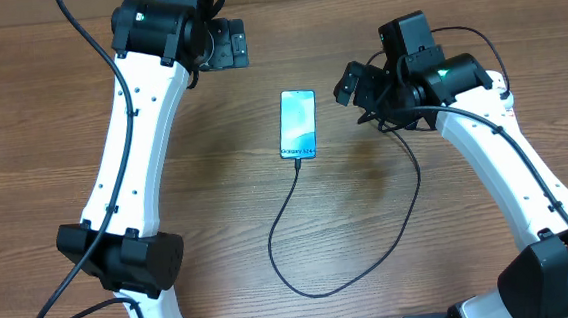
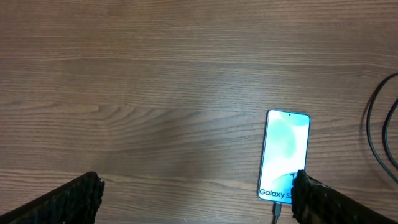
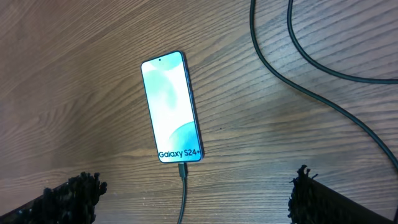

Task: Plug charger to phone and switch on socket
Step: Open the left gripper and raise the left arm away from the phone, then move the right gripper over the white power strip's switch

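Note:
The phone (image 1: 299, 124) lies flat at the middle of the table with its blue-cyan screen lit; it also shows in both wrist views (image 2: 285, 152) (image 3: 171, 106). The charger (image 1: 319, 294), a thin black cable, has its connector tip (image 3: 181, 169) in the phone's near short edge, then loops over the table toward the right arm. My left gripper (image 1: 226, 45) is open, far left of the phone, and holds nothing. My right gripper (image 1: 354, 84) is open, to the right of the phone, and holds nothing (image 3: 198, 186). The socket is partly hidden behind the right arm.
Two black cables (image 3: 292, 56) curve over the wood to the phone's right in the right wrist view; I cannot tell which is the charger. More black cable (image 2: 373, 130) shows at the right edge of the left wrist view. The arms' bases (image 1: 136, 260) stand near the front edge.

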{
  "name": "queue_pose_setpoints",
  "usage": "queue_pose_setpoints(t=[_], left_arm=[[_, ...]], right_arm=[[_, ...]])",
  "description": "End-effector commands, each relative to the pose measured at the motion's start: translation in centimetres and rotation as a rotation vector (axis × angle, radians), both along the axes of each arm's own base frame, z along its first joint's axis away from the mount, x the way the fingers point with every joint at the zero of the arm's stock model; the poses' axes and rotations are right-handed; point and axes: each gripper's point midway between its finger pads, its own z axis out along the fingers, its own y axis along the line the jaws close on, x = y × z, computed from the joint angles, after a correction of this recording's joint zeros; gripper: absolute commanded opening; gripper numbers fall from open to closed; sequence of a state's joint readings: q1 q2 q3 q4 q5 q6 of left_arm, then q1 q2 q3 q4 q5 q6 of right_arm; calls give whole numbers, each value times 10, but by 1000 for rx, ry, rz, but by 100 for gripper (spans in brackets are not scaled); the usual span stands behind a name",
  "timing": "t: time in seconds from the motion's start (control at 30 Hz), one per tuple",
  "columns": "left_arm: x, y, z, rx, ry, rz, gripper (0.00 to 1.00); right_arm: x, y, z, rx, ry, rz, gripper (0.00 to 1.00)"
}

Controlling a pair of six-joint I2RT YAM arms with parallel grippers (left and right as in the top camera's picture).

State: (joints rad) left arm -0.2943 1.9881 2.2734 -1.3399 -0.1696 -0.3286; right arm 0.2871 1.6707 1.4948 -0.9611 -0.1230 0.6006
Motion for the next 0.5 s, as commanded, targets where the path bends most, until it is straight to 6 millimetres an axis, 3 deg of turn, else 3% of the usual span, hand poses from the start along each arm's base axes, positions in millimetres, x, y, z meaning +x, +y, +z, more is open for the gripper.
queue_pose_setpoints(t=[0.0,0.1,0.17,0.3,0.47], left_arm=[[1,3,-2,31,1,-10,100],[1,3,-2,31,1,-10,100],[1,3,-2,31,1,-10,100],[1,3,-2,31,1,-10,100],[1,3,-2,31,1,-10,100]], right_arm=[[1,1,13,-18,-55,72,100],[-3,3,13,11,-49,152,100],[-5,-7,13,41,-22,132,100],[-7,-49,16,86,29,76,100],[-10,-124,36,89,38,-47,100]])
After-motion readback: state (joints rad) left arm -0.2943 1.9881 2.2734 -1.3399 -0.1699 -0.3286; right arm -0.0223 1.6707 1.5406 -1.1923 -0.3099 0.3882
